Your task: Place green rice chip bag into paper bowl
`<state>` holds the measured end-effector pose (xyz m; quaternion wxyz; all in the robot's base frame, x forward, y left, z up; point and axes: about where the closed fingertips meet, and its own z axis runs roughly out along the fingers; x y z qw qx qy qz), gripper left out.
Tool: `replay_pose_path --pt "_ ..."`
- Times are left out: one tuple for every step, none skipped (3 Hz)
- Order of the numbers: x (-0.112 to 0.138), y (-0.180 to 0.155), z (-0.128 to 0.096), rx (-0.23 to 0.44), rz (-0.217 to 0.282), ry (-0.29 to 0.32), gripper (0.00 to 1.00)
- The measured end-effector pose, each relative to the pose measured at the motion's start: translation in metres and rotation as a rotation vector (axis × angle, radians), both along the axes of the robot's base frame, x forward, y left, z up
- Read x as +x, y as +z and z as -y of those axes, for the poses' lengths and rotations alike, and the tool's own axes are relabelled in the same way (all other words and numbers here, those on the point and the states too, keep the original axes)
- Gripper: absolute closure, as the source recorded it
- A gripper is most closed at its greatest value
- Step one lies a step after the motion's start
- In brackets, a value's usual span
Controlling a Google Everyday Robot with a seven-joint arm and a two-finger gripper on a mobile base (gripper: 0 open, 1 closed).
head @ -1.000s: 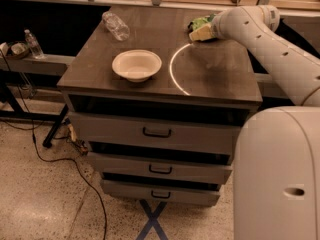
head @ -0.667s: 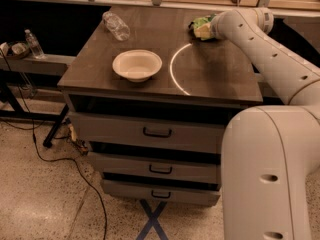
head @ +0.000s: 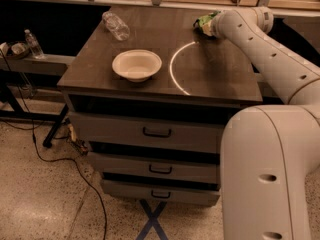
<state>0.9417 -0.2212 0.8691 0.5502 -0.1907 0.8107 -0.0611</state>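
The big white arm (head: 280, 54) reaches across the worktop (head: 215, 79) to its far right corner. The paper bowl (head: 150, 63) sits near the front left edge with nothing in it, and a clear bottle (head: 116, 25) lies at the far left corner. The green rice chip bag (head: 203, 22) lies at the far right corner, well apart from the bowl. The gripper (head: 211, 26) is right against it, though I cannot tell whether it has hold. By my reckoning, lifting, carrying and dropping all remain.

gripper (head: 209, 25) far-right tabletop (head: 220, 79) | open path to paper bowl (head: 136, 65) | 1 bottle (head: 116, 26) far-left
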Motion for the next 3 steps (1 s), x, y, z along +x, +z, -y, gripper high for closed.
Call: replay_pose_path --pt "-0.027 0.012 -0.017 -0.040 0.002 0.055 1.00" --pt "-0.067 0.034 -0.051 -0.089 0.026 0.158 1.00" --pt "-0.117 0.090 -0.081 -0.159 0.115 0.269 1.00"
